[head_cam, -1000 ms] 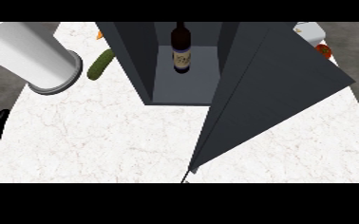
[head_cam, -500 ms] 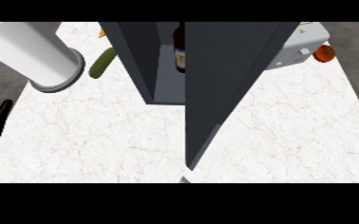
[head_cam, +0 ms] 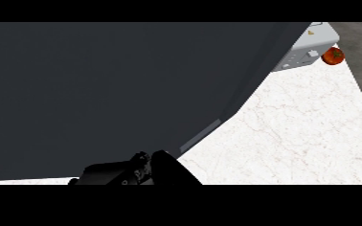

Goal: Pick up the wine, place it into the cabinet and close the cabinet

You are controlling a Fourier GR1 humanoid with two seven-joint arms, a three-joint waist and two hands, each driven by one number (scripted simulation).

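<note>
Black hand (head_cam: 133, 171) at cabinet door (head_cam: 127, 91) (dark)

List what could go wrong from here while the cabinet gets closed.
The cabinet door fills most of the view and hides the wine, so whether it shuts fully cannot be checked. The robot hand sits low by the door's edge and might slip off. The white box and tomato lie near; a wide swing may hit them.
</note>
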